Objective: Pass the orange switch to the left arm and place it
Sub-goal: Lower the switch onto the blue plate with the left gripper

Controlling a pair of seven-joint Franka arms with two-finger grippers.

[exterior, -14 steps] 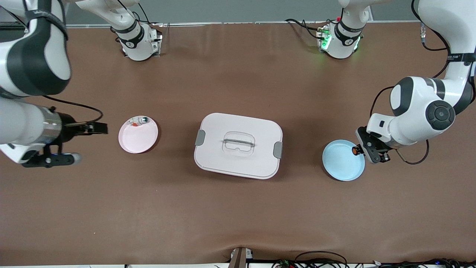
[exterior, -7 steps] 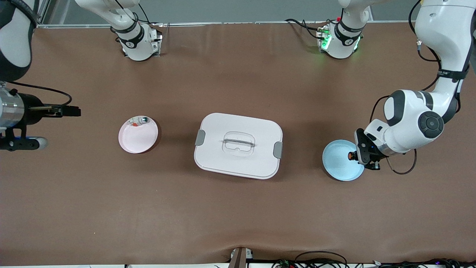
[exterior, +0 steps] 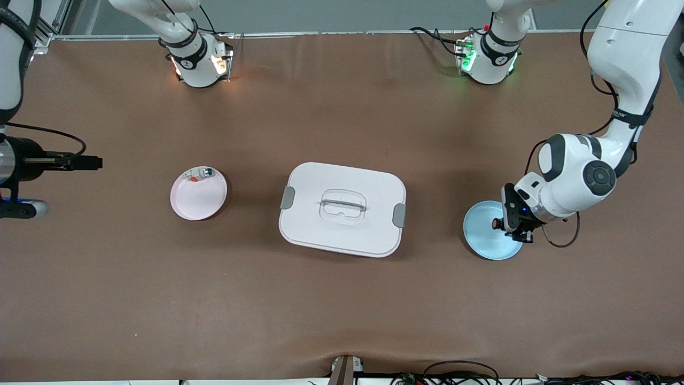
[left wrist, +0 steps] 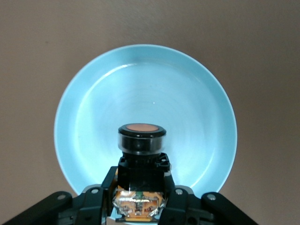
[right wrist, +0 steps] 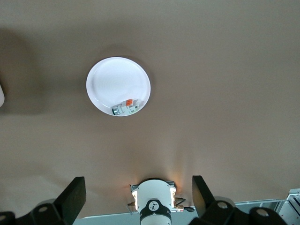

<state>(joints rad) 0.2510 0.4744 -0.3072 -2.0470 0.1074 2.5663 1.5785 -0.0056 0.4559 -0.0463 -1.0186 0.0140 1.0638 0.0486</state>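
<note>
My left gripper (exterior: 505, 222) is shut on the orange switch (exterior: 496, 223), a small black cylinder with an orange end. It holds the switch low over the blue plate (exterior: 483, 240). In the left wrist view the switch (left wrist: 141, 140) sits between the jaws of my left gripper (left wrist: 140, 190), above the plate's middle (left wrist: 187, 93). The white box (exterior: 342, 208) stands at mid-table, well apart from both grippers. My right gripper (exterior: 91, 162) is open and empty, up at the right arm's end of the table; its fingers stand wide apart in the right wrist view (right wrist: 138, 190).
A pink plate (exterior: 199, 200) lies between the box and the right arm's end, with a small green-and-white component (exterior: 203, 173) at its rim; the right wrist view shows the plate (right wrist: 112, 79) and the component (right wrist: 126, 107). The arm bases stand along the table's edge farthest from the front camera.
My left gripper has come down over the blue plate with the switch in it. My right gripper has drawn back toward the right arm's end of the table.
</note>
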